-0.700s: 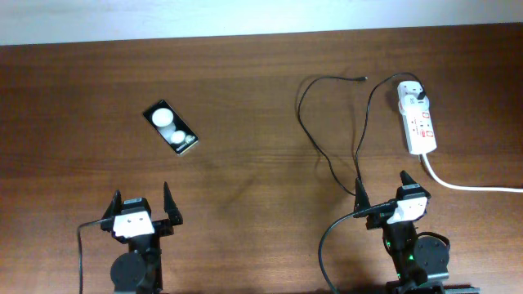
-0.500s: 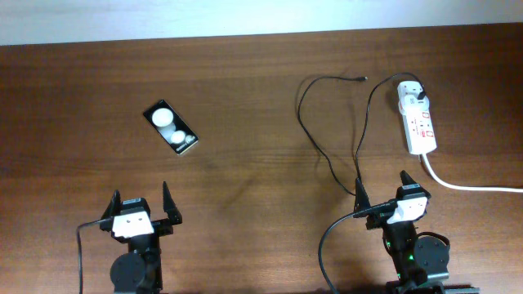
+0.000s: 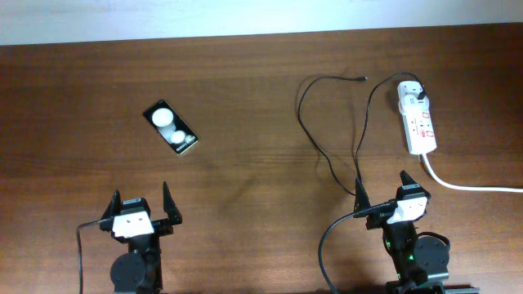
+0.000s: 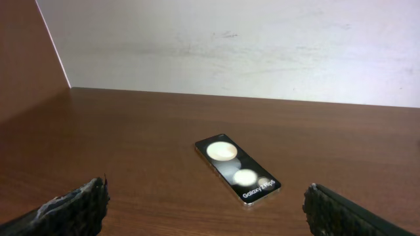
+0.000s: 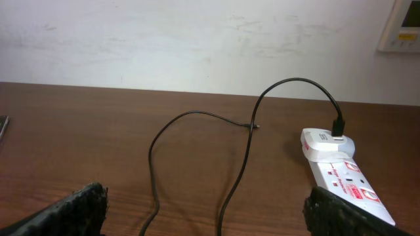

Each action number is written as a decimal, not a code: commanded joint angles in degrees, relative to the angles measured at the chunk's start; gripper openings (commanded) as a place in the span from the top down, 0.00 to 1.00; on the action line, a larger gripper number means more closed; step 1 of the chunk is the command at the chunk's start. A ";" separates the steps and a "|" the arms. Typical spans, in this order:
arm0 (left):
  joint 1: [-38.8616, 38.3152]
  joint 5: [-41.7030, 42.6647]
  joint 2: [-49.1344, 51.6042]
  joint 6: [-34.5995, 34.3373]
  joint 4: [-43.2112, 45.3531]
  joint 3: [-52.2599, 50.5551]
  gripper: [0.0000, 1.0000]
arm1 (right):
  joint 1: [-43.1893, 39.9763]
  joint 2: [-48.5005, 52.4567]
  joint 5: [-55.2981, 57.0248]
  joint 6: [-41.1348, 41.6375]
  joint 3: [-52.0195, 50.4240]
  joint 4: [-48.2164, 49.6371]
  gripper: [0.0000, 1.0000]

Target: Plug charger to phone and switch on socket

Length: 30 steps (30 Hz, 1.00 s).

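Observation:
The phone (image 3: 171,126) lies flat on the table at the left, screen up; it also shows in the left wrist view (image 4: 237,170). The socket (image 3: 417,118) lies at the right with the charger's white plug head (image 3: 411,95) in its far end. The charger cable (image 3: 315,139) loops across the table, its connector tip (image 3: 362,78) free; it also shows in the right wrist view (image 5: 154,164), with tip (image 5: 254,126) and socket (image 5: 338,170). My left gripper (image 3: 140,208) is open, empty, near the phone's front. My right gripper (image 3: 382,193) is open, empty, held well above the table.
The socket's thick white cord (image 3: 470,186) runs off to the right edge. A pale wall (image 4: 230,46) stands behind the table's far edge. The robots' own black cables (image 3: 327,245) hang near the front edge.

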 commanded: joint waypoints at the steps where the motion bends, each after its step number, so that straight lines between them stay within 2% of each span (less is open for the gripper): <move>1: 0.33 0.57 -0.37 0.66 0.26 -0.57 0.01 | 0.37 -0.31 0.48 0.02 -0.31 -0.33 0.01; 9: 0.33 0.57 -0.33 0.66 0.22 -0.55 0.01 | 0.37 -0.31 0.48 0.04 -0.31 -0.33 0.01; 10: 0.35 -0.04 -0.33 0.74 0.35 -0.55 0.01 | 0.37 -0.31 0.48 0.02 -0.31 -0.33 0.01; 12: 0.39 -6.71 -0.33 1.11 0.72 -0.55 0.01 | 0.37 -0.31 0.48 0.04 -0.31 -0.33 0.01; 18: 0.39 -6.64 -0.33 1.07 2.12 -0.50 0.01 | 0.37 -0.31 0.48 0.02 -0.31 -0.33 0.01; 20: 0.37 -0.15 -0.33 1.07 1.11 -0.50 0.01 | 0.37 -0.31 0.48 0.04 -0.31 -0.33 0.01; 23: 0.37 10.16 -0.33 -0.94 5.70 -0.44 0.01 | 0.37 -0.31 0.48 0.04 -0.31 -0.33 0.01; 26: 0.33 11.98 -0.26 -9.16 5.51 2.08 0.01 | 0.37 -0.31 0.48 0.04 -0.31 -0.33 0.01; 30: 0.33 14.47 3.13 -11.15 -4.52 12.57 0.01 | 0.37 -0.31 0.48 0.02 -0.31 -0.33 0.01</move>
